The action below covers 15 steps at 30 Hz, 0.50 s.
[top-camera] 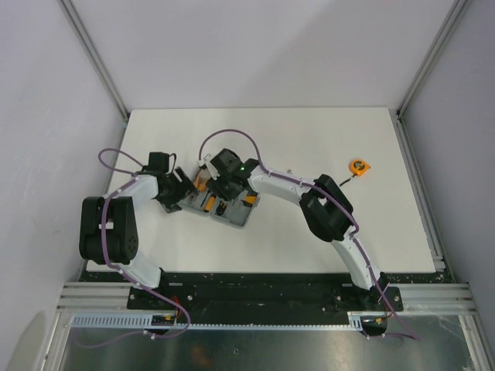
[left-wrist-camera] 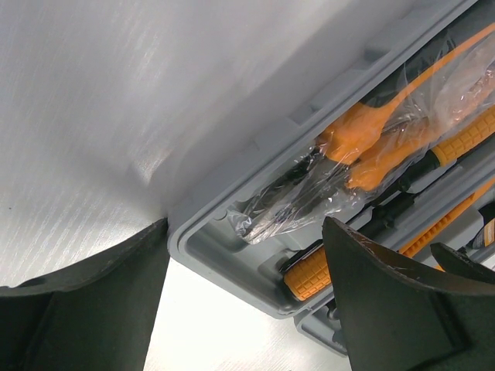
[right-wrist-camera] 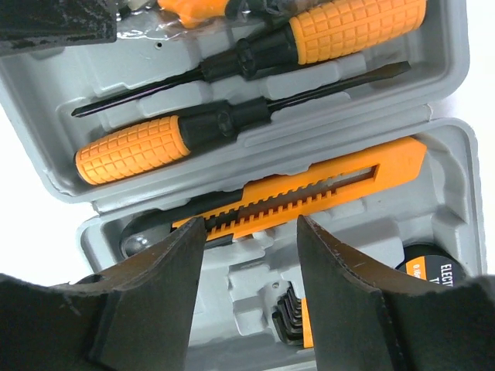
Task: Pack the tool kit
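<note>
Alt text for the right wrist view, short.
Open grey plastic hinged case seen close up, with two orange-handled screwdrivers slotted in one half and an orange utility knife in the other. The right gripper hangs open just in front of the knife; black hex keys sit below it.

Black tape roll (right-wrist-camera: 442, 267) is partly hidden behind the right gripper.

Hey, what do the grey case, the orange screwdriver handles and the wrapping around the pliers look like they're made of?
Grey case: moulded plastic, matte, judging by the formed slots and rounded rim.
Screwdriver handles: orange plastic or rubber, hard to tell which; a raised grid gives grip.
Wrapping: thin clear film, glossy and crinkled, pliers showing through.
</note>
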Motion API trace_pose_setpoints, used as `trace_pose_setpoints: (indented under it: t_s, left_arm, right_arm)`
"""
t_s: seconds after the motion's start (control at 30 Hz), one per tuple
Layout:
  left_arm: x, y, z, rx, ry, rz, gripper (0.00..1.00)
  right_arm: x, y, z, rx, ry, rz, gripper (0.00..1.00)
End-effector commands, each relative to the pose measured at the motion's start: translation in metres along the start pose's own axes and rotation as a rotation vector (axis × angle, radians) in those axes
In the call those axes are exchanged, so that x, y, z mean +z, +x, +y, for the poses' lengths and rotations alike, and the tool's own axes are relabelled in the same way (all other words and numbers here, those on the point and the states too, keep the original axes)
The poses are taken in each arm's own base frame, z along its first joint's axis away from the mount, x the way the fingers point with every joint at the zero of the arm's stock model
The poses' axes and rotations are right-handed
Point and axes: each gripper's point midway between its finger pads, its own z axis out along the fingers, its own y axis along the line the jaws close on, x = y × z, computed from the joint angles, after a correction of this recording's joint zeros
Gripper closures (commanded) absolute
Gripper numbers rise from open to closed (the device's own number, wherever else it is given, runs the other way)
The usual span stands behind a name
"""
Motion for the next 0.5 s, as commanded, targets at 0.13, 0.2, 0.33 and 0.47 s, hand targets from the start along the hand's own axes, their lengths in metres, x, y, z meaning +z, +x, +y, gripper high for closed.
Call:
trace_pose_setpoints:
  t_s: [0.13,0.2,0.33,0.47]
  left_arm:
    - [-0.016,-0.012,-0.018,0.040,0.074,-0.052,0.17]
    - [-0.019,-0.012,-0.019,0.041,0.080,-0.060,0.17]
    - [-0.027,-0.015,-0.022,0.049,0.096,-0.085,0.16]
    - [-0.035,-0.020,-0.026,0.059,0.112,-0.114,0.16]
  right_arm:
    - [0.021,0.057,-0.009,0.077,-0.003,0.187,0.39]
    - [0.009,0.023,-0.013,0.086,0.000,0.088,0.37]
    - [-0.026,-0.032,-0.023,0.101,0.028,-0.087,0.32]
    - [-0.062,-0.067,-0.040,0.144,0.090,-0.220,0.20]
